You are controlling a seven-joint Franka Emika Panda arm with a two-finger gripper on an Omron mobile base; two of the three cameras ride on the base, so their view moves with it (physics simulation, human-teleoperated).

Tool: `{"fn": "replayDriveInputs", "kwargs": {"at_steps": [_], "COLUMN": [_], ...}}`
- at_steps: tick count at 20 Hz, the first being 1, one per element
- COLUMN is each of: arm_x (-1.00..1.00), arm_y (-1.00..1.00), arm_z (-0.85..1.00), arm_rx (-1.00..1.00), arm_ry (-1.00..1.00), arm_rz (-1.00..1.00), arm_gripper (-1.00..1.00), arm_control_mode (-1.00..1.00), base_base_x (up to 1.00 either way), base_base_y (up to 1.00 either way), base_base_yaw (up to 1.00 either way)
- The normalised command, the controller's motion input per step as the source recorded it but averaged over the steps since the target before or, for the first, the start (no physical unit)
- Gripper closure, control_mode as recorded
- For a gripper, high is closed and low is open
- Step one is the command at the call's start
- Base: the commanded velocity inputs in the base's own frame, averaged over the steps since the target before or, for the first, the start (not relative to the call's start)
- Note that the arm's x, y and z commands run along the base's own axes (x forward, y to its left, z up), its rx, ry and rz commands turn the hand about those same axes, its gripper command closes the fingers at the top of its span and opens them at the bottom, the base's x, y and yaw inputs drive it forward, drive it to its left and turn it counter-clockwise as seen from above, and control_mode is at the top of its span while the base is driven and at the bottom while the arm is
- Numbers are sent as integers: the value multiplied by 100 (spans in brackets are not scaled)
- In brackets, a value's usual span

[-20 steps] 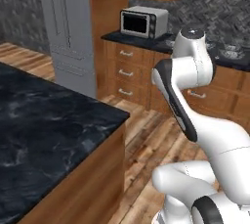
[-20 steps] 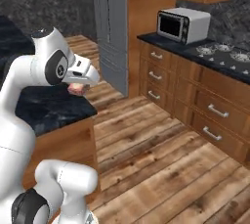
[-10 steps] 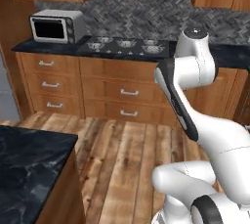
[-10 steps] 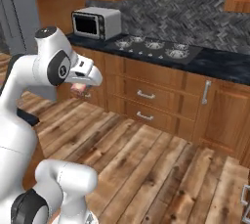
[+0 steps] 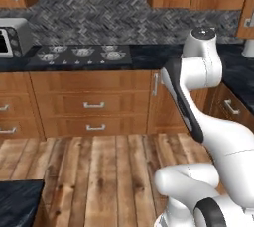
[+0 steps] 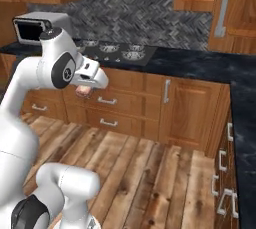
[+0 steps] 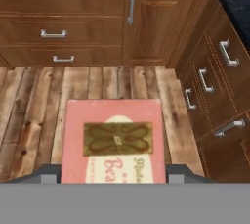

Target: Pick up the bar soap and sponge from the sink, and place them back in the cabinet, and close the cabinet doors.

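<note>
Hand view, pincer (image 7: 113, 171): both tips flank the bar soap (image 7: 113, 142), closed on it; soap face with printed label toward camera.
Hand view, background: wooden floor (image 7: 34, 100) below; drawer fronts (image 7: 58, 32) left, corner cabinets right.
Right base view, microwave (image 6: 35, 28): far left on counter (image 6: 200, 68).
Right base view, soap: pinkish block under the white hand, held over the floor, in front of the drawers.
Right base view, stovetop (image 6: 120, 50): set in counter behind the arm.

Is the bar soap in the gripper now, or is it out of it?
In the gripper. The hand view shows the bar soap clamped between the gripper fingertips, above the wood floor.
</note>
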Motion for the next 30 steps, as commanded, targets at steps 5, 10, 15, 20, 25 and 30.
{"fn": "replayDriveInputs", "kwargs": {"at_steps": [5, 10, 15, 20, 25, 30], "arm_x": [0, 0, 0, 0, 0, 0], "arm_y": [0, 0, 0, 0, 0, 0], "arm_z": [0, 0, 0, 0, 0, 0], "arm_rx": [0, 0, 0, 0, 0, 0], "arm_ry": [0, 0, 0, 0, 0, 0], "arm_rz": [0, 0, 0, 0, 0, 0], "arm_gripper": [100, 100, 100, 100, 100, 100], "arm_control_mode": [100, 100, 100, 100, 100, 100], "base_base_x": [95, 100, 99, 78, 57, 12], "base_base_y": [0, 0, 0, 0, 0, 11], "base_base_yaw": [-14, -10, -12, -19, -25, -49]}}
